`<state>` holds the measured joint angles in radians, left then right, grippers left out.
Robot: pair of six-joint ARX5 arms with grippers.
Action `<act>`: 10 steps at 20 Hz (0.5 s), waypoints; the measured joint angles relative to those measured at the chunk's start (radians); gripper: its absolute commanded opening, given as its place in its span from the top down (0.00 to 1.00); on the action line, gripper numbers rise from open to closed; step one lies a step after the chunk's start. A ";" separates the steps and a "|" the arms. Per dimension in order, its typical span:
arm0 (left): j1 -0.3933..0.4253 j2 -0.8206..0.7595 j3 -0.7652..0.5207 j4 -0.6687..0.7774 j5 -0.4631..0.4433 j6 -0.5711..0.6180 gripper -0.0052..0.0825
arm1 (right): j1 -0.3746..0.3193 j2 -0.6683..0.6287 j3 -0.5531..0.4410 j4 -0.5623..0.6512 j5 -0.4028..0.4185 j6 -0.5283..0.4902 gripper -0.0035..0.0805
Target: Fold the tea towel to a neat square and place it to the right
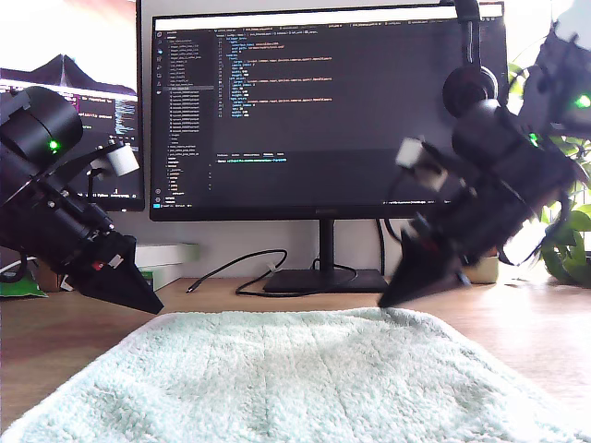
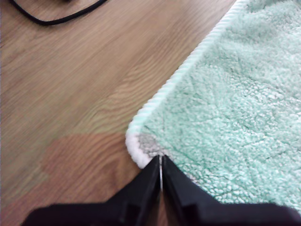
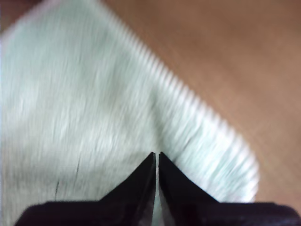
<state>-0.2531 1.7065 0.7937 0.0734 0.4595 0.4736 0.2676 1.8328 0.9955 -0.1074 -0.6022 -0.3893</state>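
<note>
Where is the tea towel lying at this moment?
The tea towel lies spread flat on the wooden desk, filling the exterior view's lower middle in front of the monitor, with a gripper poised over each far corner.

code lines on the monitor [image 1: 323, 101] too small to read, no other legible text or labels

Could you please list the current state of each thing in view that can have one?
tea towel: spread flat on the desk, unfolded.
my first gripper: shut, tip at a towel corner.
my second gripper: shut, above the towel near a corner; view blurred.
monitor: on, showing code.
</note>
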 measured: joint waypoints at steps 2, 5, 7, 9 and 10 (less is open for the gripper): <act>0.000 -0.001 0.000 -0.010 0.003 -0.003 0.96 | -0.005 0.000 0.031 -0.038 -0.001 0.000 0.97; 0.000 -0.026 0.000 -0.054 0.010 -0.019 0.96 | -0.006 0.000 0.035 -0.097 -0.012 -0.002 0.97; 0.000 -0.093 0.000 -0.113 0.019 -0.026 0.96 | -0.006 -0.014 0.035 -0.153 -0.010 -0.030 0.97; 0.000 -0.186 0.001 -0.169 0.023 -0.028 0.96 | -0.006 -0.073 0.035 -0.190 0.009 -0.057 0.97; 0.000 -0.232 0.001 -0.192 0.023 -0.034 0.96 | -0.006 -0.118 0.035 -0.198 0.024 -0.062 0.97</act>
<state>-0.2531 1.4750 0.7944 -0.1188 0.4824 0.4393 0.2615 1.7145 1.0302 -0.3054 -0.5781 -0.4515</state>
